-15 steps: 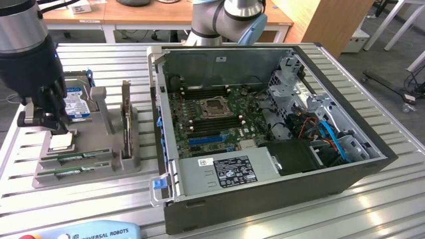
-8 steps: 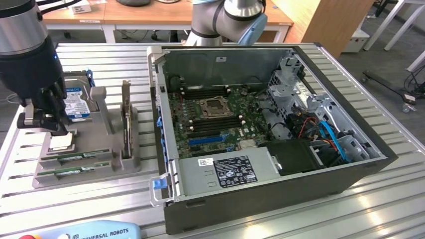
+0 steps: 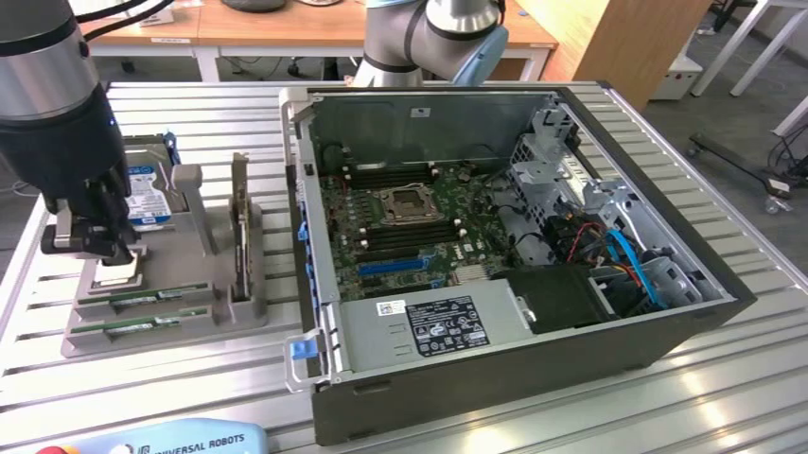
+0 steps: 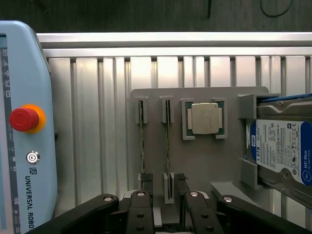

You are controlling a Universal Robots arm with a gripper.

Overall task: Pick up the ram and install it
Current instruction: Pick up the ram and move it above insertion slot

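Two sticks stand on edge in slotted holders on the grey fixture tray (image 4: 204,163), I judge so fingers can drop either side of each thin board. My gripper (image 4: 164,187) hangs wide, holding nothing, straddling the near end of the ram (image 4: 168,141), which runs straight out ahead of the fingertips. The spare stick (image 4: 142,141) sits just outside one finger.

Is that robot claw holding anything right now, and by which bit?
Nothing is held. The open gripper hangs astride one ram stick lying in the gray tray.
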